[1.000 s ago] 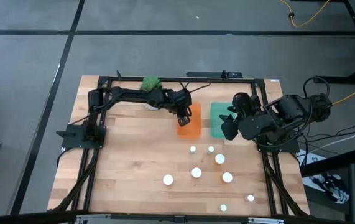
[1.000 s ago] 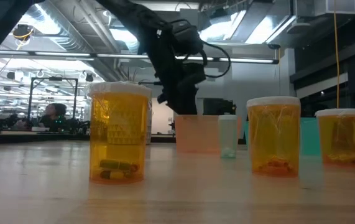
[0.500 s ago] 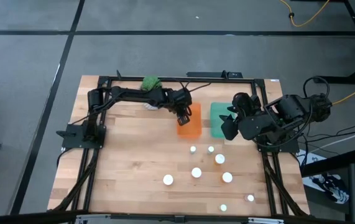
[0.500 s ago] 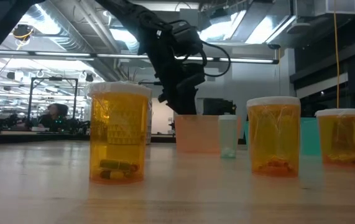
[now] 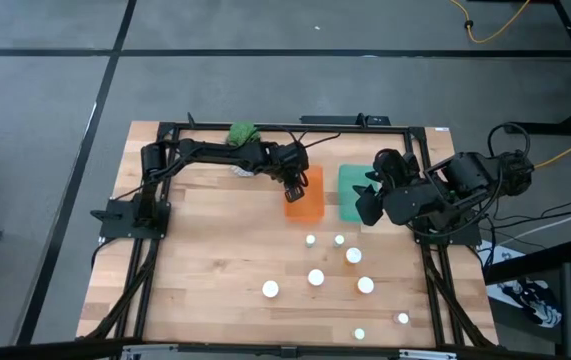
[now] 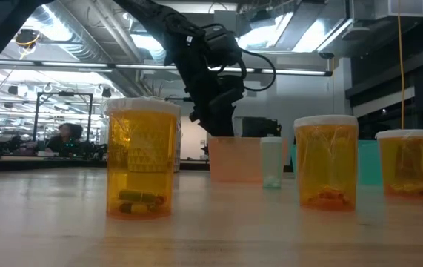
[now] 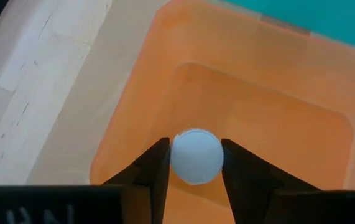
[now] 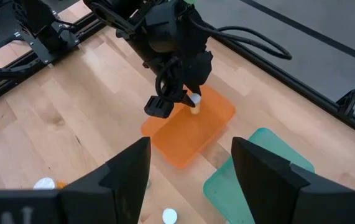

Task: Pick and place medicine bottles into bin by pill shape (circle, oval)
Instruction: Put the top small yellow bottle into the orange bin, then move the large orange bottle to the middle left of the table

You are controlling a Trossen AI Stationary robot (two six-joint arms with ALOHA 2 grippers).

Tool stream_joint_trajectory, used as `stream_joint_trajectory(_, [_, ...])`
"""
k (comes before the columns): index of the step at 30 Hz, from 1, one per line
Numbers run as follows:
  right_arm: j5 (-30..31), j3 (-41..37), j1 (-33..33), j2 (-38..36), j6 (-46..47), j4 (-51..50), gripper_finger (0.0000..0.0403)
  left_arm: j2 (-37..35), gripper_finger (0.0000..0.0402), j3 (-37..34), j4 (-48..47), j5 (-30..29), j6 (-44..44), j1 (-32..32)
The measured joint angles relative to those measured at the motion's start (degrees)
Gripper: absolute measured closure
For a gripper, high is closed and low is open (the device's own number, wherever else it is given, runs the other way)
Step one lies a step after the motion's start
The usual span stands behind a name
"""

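Observation:
My left gripper (image 5: pixel 292 188) hangs over the orange bin (image 5: pixel 306 203) and is shut on a medicine bottle with a round white cap (image 7: pixel 196 155). It also shows in the right wrist view (image 8: pixel 186 102). My right gripper (image 5: pixel 366 203) is open and empty at the right edge of the green bin (image 5: pixel 350 190). Several white-capped amber bottles stand on their bases on the wooden table, among them one (image 5: pixel 316 277) near the middle and one (image 5: pixel 270 289) to its left. In the low view a wide one (image 6: pixel 142 157) stands close. My left gripper pinches the bottle between its two fingers (image 7: pixel 151 171), at the sides of the white cap (image 7: pixel 178 163). The fingers point down from above. The bottle stands upright in the hold, its amber body (image 8: pixel 196 111) below the fingers over the orange bin's inside.
A green plant in a white pot (image 5: pixel 242 133) stands at the far edge behind the left arm. The green bin lies right of the orange one. Black frame rails (image 5: pixel 155 250) run along the table's sides. Bare wood lies on the table's left half.

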Motion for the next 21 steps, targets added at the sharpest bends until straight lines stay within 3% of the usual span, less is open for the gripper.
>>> stream_joint_trajectory(12, [-0.1,0.0,0.0,0.0,-0.1,0.0,0.0176,0.0,0.0222,0.0,0.0,-0.4,0.0,0.0])
stream_joint_trajectory(21, [-0.2,0.0,0.0,0.0,-0.2,0.0,0.0176,-0.9,0.0213,1.6,0.4,-0.9,0.5,-0.3])
